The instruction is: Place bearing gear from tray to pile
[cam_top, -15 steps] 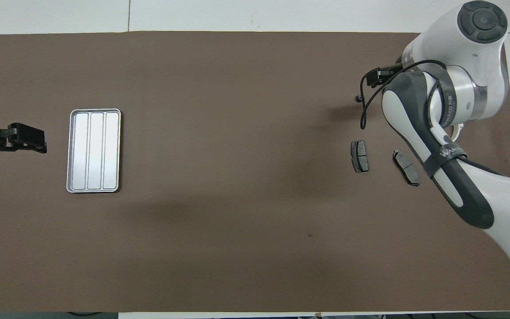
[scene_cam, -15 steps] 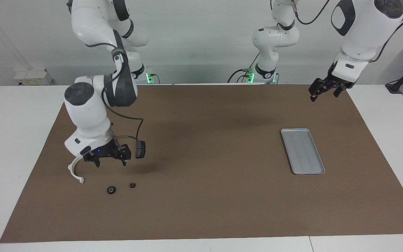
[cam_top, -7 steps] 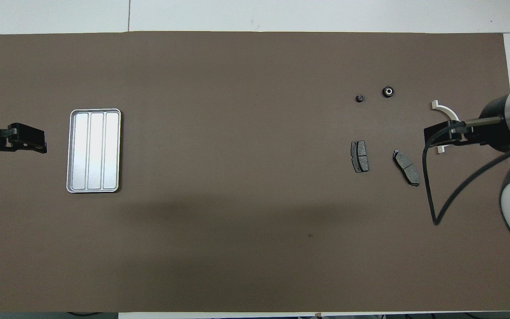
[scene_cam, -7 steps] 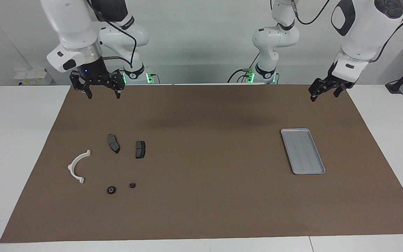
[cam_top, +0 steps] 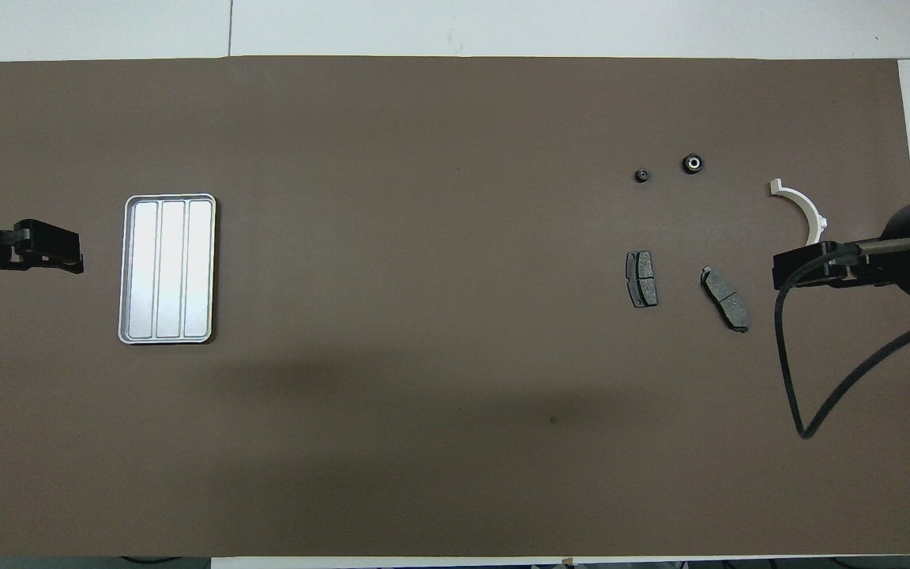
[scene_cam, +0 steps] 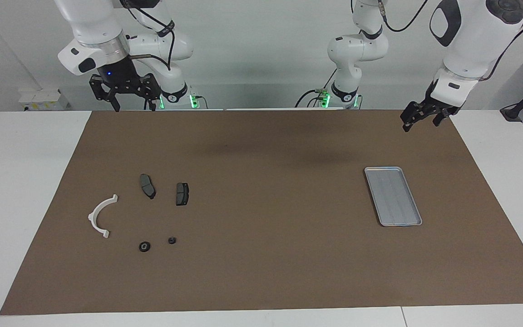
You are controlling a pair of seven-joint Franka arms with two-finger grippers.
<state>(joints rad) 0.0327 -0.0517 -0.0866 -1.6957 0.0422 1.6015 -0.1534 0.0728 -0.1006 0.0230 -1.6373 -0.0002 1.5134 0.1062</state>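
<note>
The silver tray (scene_cam: 393,196) (cam_top: 167,269) lies bare toward the left arm's end of the mat. Toward the right arm's end, the pile holds a white half-ring bracket (scene_cam: 99,217) (cam_top: 804,209) and two dark brake pads (scene_cam: 147,185) (scene_cam: 182,193). Farther from the robots than the pads lie the small black round bearing gear (scene_cam: 144,246) (cam_top: 692,163) and a smaller black round part (scene_cam: 172,240) (cam_top: 642,175). My right gripper (scene_cam: 134,108) (cam_top: 779,270) hangs open and empty, high over the right arm's end of the mat. My left gripper (scene_cam: 419,125) (cam_top: 76,259) waits open and empty, raised beside the tray.
A brown mat (scene_cam: 270,227) covers the white table. The right arm's black cable (cam_top: 787,371) loops over the mat near the pile. The arm bases stand along the table's edge nearest the robots.
The right arm has lifted from low over the pile and drawn back toward the robots' edge of the mat, uncovering a brake pad and the bracket. The left arm has not moved.
</note>
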